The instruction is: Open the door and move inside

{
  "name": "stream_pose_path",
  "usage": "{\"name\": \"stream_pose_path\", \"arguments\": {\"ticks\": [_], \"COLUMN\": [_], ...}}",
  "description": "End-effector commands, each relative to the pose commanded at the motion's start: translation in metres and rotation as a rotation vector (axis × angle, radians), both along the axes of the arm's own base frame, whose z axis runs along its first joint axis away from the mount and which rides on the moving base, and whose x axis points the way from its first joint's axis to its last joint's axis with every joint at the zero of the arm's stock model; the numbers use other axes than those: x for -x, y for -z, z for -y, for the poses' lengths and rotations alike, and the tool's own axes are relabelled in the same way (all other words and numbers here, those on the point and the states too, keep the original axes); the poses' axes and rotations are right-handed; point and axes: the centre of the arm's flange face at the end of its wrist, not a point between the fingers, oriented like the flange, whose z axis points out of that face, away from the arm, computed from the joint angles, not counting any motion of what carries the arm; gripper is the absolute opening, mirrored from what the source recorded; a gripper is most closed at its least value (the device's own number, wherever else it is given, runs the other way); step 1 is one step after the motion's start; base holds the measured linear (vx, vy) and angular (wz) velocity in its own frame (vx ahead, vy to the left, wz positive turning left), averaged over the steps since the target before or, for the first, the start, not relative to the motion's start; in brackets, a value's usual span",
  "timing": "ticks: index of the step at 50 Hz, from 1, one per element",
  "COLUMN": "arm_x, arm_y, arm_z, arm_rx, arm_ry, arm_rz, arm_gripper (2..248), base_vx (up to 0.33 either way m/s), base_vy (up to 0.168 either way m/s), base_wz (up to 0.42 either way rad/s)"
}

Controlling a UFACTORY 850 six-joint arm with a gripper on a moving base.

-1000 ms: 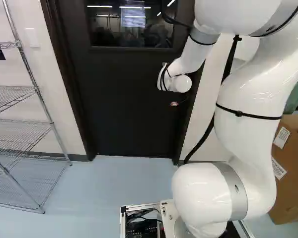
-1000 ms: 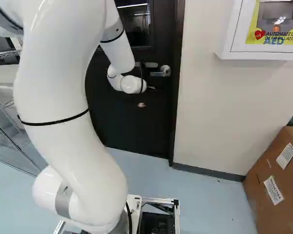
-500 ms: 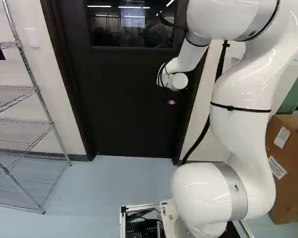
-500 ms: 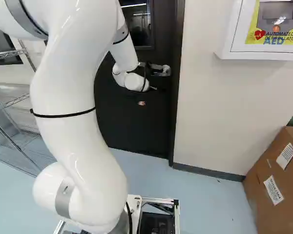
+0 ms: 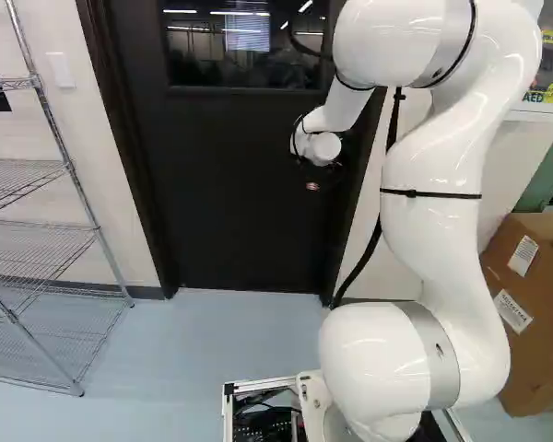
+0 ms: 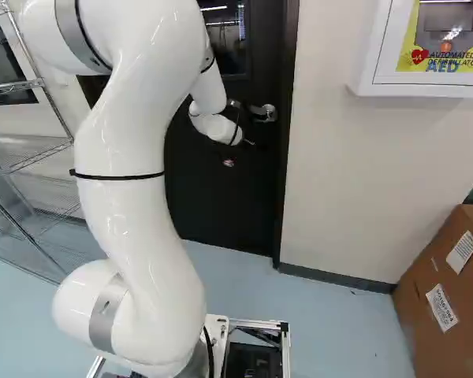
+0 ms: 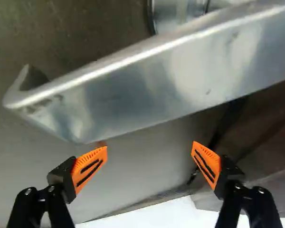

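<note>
Right now, the hand [image 5: 323,174] stands wide open, its two fingers well apart, with nothing gripped between them. The orange pads [image 7: 89,168] face each other across an open gap in the wrist view. The metal door handle [image 7: 156,90] crosses just ahead of the fingertips, with its free end bent back towards the door. I cannot tell whether either finger touches it. The handle's round mount [image 7: 175,14] shows on the far side of the bar from the fingers.

The dark door [image 5: 240,203] is straight ahead of the base, closed in its frame as far as the base views show, with a window [image 5: 192,64] in its upper part. The handle is near the door's edge, on the side towards the cardboard box.

The white arm [image 5: 433,230] rises from its lowest joint and bends over towards the door, its far end near the handle. A black cable [image 5: 373,244] hangs beside it.

At the left of the left base view, a wire rack [image 5: 68,166] stands on the pale blue floor [image 5: 212,341] near the wall. At the right of the right base view, a white cabinet [image 6: 366,75] with a yellow sign is mounted on the cream wall [image 6: 339,173]. Below and to one side of it, the brown cardboard box [image 6: 449,272] stands on the floor, with two white labels on its face.
</note>
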Motion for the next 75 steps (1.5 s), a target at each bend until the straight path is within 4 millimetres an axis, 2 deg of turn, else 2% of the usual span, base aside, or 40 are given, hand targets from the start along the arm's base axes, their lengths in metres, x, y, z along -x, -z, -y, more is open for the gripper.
{"name": "stream_pose_path", "arguments": {"ticks": [43, 63, 75], "arm_x": [-0.082, -0.119, -0.138], "arm_y": [0.010, 0.017, 0.020], "arm_z": [-0.002, -0.014, -0.029], "arm_rx": [-0.005, -0.004, 0.001], "arm_ry": [0.005, -0.014, -0.042], "arm_rz": [0.068, 0.101, 0.118], "arm_gripper": [247, 247, 247], "base_vx": [0.000, 0.000, 0.000], "base_vy": [0.000, 0.000, 0.000], "base_wz": [0.000, 0.000, 0.000]}}
